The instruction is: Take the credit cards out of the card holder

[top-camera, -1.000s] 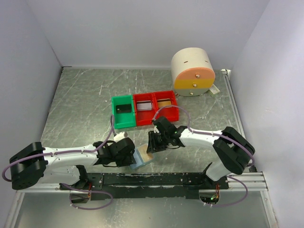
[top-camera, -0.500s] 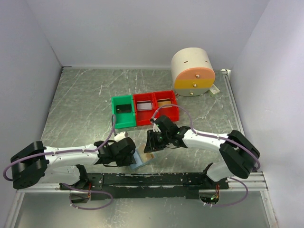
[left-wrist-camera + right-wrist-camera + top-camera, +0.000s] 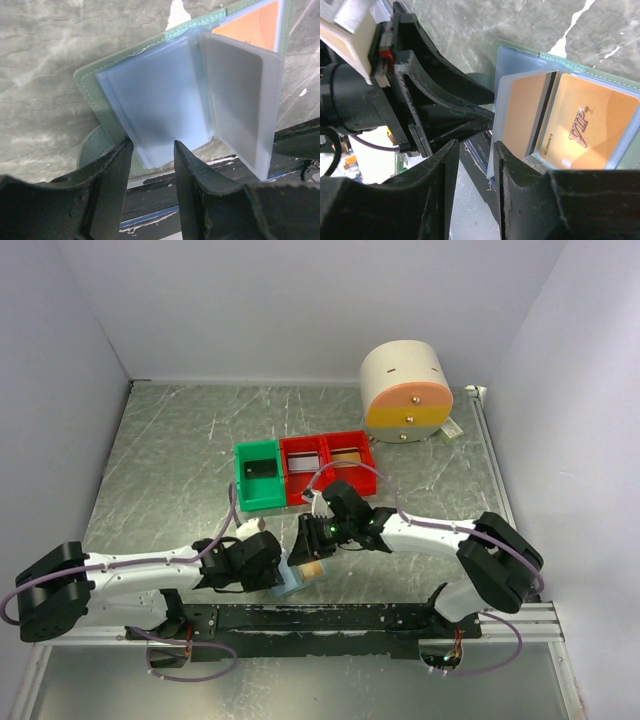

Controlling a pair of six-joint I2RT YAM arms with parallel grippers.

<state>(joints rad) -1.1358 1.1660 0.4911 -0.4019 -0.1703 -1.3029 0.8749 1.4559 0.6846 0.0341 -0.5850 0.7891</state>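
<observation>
The card holder (image 3: 293,578) lies open at the table's near edge, with a green cover and pale blue sleeves (image 3: 160,100). One sleeve leaf (image 3: 242,100) stands upright. It holds an orange credit card (image 3: 522,115). A gold credit card marked VIP (image 3: 590,130) lies in the pocket beside it and shows orange in the left wrist view (image 3: 252,25). My left gripper (image 3: 276,573) is open, its tips (image 3: 150,147) over the holder's near edge. My right gripper (image 3: 303,552) is open, and the raised leaf's edge sits between its jaws (image 3: 476,147), against the right finger.
A green bin (image 3: 258,477) and two red bins (image 3: 305,470) stand behind the holder. A round drawer unit (image 3: 405,392) is at the back right. The black mounting rail (image 3: 330,618) runs just in front of the holder. The left gripper body (image 3: 420,100) is close beside my right fingers.
My right gripper has moved left toward the left gripper, over the holder. The holder's visible part has shrunk under the two grippers.
</observation>
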